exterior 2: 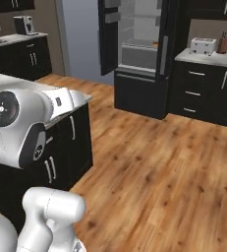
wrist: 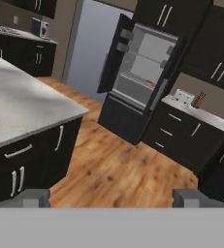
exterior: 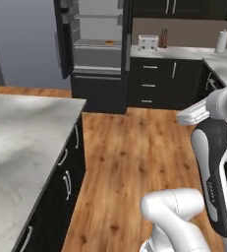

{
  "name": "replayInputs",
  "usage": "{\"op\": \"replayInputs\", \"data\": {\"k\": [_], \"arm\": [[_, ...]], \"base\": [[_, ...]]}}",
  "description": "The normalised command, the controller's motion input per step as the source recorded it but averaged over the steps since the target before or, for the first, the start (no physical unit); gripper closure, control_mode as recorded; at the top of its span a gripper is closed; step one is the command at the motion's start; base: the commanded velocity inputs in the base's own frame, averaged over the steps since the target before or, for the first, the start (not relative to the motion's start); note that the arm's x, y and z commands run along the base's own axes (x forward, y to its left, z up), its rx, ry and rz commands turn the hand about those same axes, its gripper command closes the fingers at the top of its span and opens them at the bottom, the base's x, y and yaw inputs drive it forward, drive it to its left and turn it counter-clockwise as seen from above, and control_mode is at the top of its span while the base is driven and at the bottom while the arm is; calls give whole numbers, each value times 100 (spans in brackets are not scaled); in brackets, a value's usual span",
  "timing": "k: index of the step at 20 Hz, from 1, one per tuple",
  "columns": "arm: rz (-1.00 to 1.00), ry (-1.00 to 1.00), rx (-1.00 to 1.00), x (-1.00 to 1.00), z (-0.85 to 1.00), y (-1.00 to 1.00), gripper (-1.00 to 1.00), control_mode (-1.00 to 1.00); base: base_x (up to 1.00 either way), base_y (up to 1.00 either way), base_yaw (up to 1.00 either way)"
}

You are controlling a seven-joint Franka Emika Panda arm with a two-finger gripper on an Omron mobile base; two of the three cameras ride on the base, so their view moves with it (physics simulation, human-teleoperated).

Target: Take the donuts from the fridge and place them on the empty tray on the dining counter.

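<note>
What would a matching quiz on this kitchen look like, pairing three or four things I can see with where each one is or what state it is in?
Things:
1. fridge
2. toaster
3. paper towel roll
4. gripper

Places or states:
a. white, standing upright on the far right counter
b. doors swung open, grey shelves showing
c. on the counter just right of the fridge, beside a knife block
d. open, holding nothing, pointed at the wood floor ahead

Right pairs: 1-b, 2-c, 3-a, 4-d
</note>
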Motion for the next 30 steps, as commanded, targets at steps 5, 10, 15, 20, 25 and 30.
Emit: {"op": "replayInputs", "data": {"k": [5,10,15,20,25,30], "arm": [[0,0,0,0,0,0,-100,100],[0,0,0,0,0,0,-100,100],[0,0,0,0,0,0,-100,100],[0,0,0,0,0,0,-100,100],[0,0,0,0,0,0,-100,100],[0,0,0,0,0,0,-100,100]], "base": [[100,0,-38],[100,10,-40],[100,70,-29],[100,97,-9],[100,6,32],[100,-28,58]]}}
